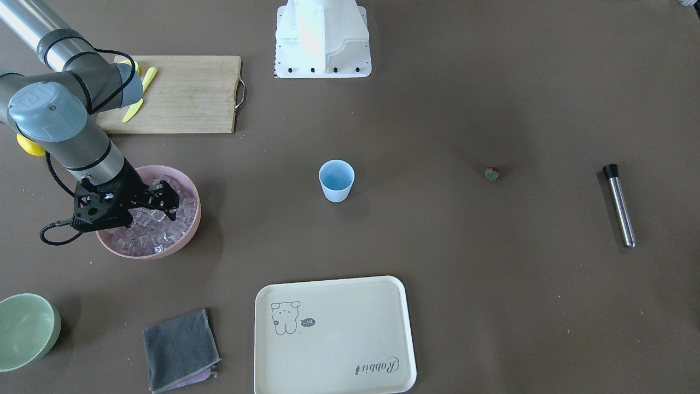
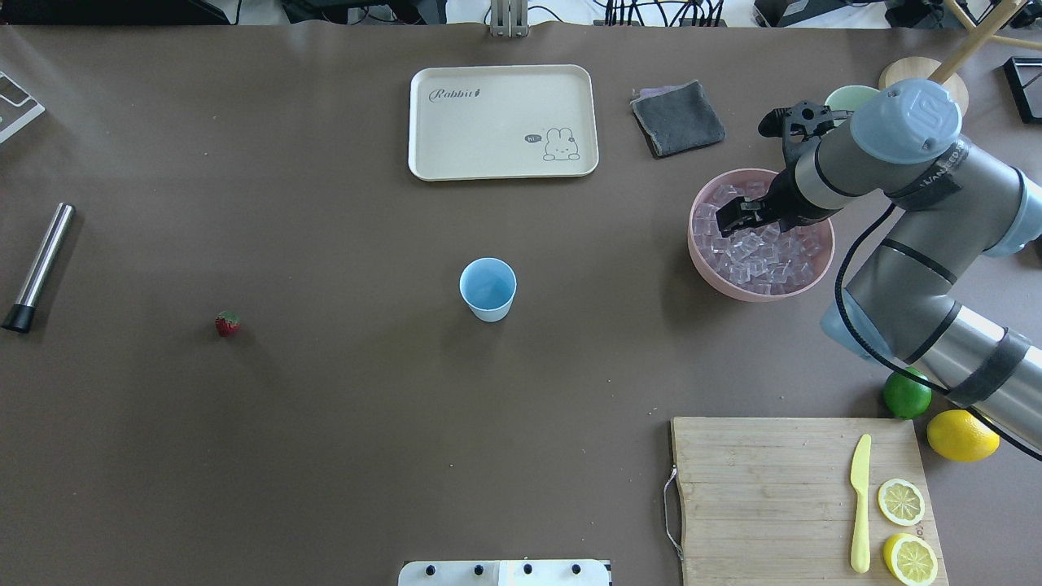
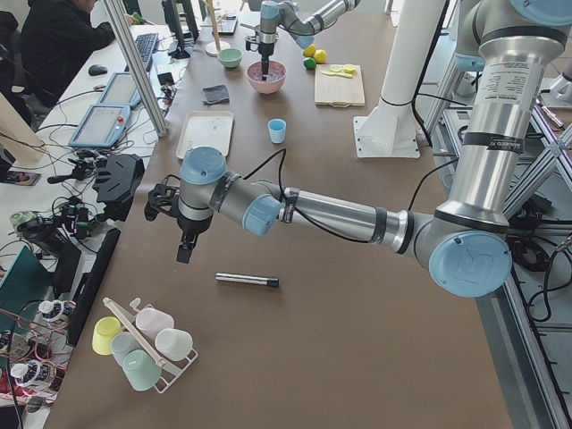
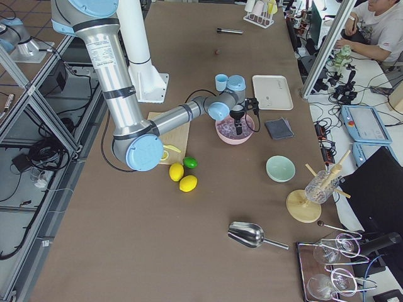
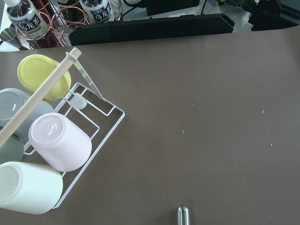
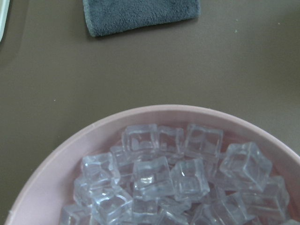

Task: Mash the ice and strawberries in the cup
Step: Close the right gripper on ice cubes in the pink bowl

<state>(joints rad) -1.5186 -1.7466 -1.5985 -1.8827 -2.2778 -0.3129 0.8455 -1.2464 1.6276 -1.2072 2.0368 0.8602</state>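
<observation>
The light-blue cup (image 2: pixel 488 289) stands upright at the table's middle, and it looks empty (image 1: pixel 336 180). Several clear ice cubes (image 2: pixel 757 256) fill the pink bowl (image 2: pixel 708 268), and they also show in the right wrist view (image 6: pixel 164 178). My right gripper (image 2: pixel 727 221) hangs just over the ice inside the bowl, its jaws apparently open and empty (image 1: pixel 173 203). The tiny red strawberry (image 2: pixel 227 324) lies alone on the table, far from the cup. My left gripper (image 3: pixel 183 253) shows only in the exterior left view, above the table's end near the steel muddler (image 3: pixel 247 281). It is open.
A cream tray (image 2: pixel 503 122), a grey cloth (image 2: pixel 677 118) and a pale green bowl (image 1: pixel 24 328) lie beyond the cup. A cutting board (image 2: pixel 781 488) holds a yellow knife (image 2: pixel 860 505) and lemon halves. A lime (image 2: pixel 906 393) and lemon (image 2: pixel 962 435) sit beside it. A cup rack (image 5: pixel 51 154) stands near the left gripper.
</observation>
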